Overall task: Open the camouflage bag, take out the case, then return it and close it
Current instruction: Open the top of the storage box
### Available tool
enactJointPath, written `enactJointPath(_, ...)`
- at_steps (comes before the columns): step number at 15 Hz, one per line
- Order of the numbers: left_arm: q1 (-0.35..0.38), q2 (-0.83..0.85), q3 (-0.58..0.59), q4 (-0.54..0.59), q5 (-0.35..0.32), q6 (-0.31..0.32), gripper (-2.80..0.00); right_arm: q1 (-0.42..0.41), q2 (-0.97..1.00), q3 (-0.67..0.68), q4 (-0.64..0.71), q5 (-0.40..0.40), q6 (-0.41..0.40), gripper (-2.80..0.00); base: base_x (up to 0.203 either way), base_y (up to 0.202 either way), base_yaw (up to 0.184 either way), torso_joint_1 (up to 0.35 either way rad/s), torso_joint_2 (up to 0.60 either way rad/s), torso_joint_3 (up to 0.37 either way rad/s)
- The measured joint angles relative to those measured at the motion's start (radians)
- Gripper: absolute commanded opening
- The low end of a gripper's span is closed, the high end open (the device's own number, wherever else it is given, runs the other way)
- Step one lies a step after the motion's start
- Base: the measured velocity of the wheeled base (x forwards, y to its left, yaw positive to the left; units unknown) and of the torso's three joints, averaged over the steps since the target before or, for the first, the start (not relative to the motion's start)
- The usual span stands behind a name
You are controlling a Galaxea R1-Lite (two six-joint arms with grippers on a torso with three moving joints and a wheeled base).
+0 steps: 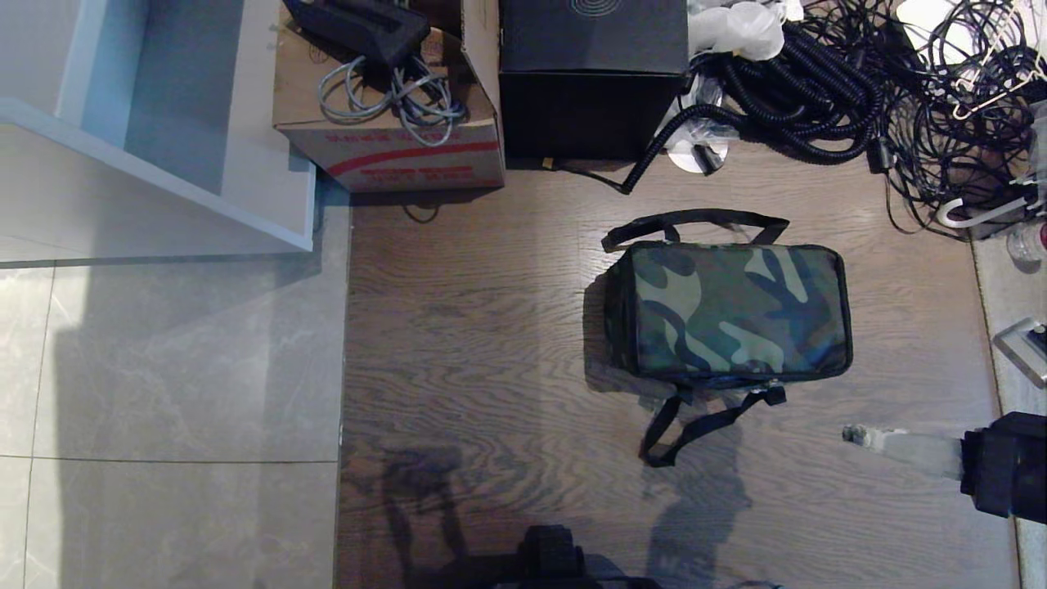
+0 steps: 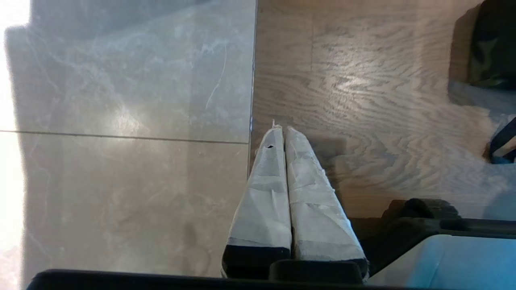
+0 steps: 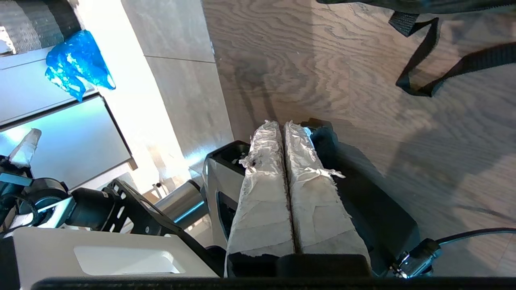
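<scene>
Right gripper (image 1: 851, 433) low at the right edge of the head view, reaching in over the wood floor (image 1: 491, 368), its taped fingers (image 3: 262, 193) pressed together, nothing between them. It sits apart from the bag, just off its near right corner.

Left gripper (image 2: 282, 131) out of the head view; wrist view shows its taped fingers (image 2: 262, 201) likewise closed on nothing, hanging over the seam between the grey tile (image 2: 121, 121) and the wood floor.

Camouflage bag (image 1: 732, 311) lies flat on the wood floor, right of centre, zipped, long side across the view. One black strap (image 1: 695, 425) trails in a loop off its near edge toward the robot; a second strap (image 1: 695, 221) arches along the far edge.

Beyond the bag: black box (image 1: 593, 78), cardboard carton (image 1: 393, 131) to its left with grey cables on top, coiled black cables (image 1: 802, 98) to its right. White shelf (image 1: 164, 164) at far left.
</scene>
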Motion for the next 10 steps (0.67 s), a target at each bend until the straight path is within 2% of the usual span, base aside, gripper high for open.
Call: enactJointPath(10,0.0,0.0,0.0,0.0,0.0,0.0,-2.8,-0.001,0.026,0.0,0.0,-0.014,-0.031,-2.8,0.0,0.0,0.0,0.003,0.0,0.204)
